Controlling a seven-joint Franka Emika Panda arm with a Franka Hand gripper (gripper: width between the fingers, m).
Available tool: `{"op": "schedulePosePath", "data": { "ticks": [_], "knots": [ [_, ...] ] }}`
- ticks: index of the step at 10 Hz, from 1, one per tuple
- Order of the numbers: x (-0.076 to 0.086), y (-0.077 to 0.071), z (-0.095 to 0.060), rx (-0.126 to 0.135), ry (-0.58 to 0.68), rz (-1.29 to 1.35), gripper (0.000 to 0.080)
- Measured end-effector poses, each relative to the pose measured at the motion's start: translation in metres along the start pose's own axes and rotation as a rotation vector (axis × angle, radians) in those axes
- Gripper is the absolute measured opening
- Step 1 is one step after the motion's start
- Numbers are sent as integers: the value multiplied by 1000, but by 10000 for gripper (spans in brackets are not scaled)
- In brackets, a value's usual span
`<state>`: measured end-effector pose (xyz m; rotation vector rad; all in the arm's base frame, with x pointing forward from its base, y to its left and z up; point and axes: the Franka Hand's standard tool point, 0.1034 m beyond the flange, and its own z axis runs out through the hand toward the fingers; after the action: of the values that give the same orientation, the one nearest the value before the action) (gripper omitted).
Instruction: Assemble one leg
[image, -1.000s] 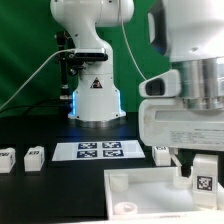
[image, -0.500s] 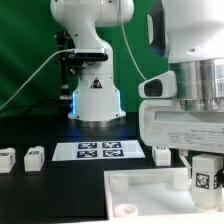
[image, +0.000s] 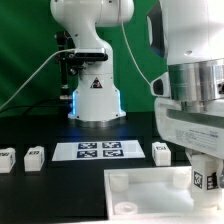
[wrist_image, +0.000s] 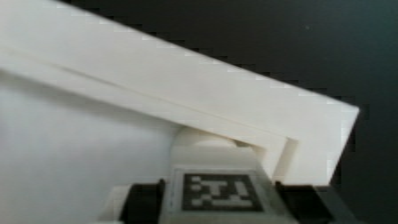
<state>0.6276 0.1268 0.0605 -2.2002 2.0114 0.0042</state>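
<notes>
My gripper (image: 205, 182) is shut on a leg (image: 205, 179), a small white block with a black-and-white tag facing the camera, at the exterior view's right. It holds the leg at the near right corner of the large white plate (image: 140, 195). In the wrist view the leg (wrist_image: 217, 178) stands between my two dark fingers (wrist_image: 146, 198), its end against the plate's raised corner rim (wrist_image: 267, 108). Three more legs lie on the table: two at the left (image: 6, 160) (image: 33, 157) and one right of the marker board (image: 160, 151).
The marker board (image: 99, 150) lies on the black table in front of the arm's white base (image: 96, 95). A round socket (image: 127, 207) shows at the plate's near left corner. The arm's body fills the upper right.
My gripper has turned and closed on the leg. The plate and other legs have not moved.
</notes>
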Motion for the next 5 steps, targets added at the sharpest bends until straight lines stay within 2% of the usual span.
{"op": "schedulePosePath", "data": {
  "ticks": [2, 4, 5],
  "knots": [
    [-1, -3, 1, 53, -17, 350, 291],
    [-1, -3, 1, 50, -14, 263, 292],
    [-1, -2, 2, 49, -14, 245, 459]
  ]
}}
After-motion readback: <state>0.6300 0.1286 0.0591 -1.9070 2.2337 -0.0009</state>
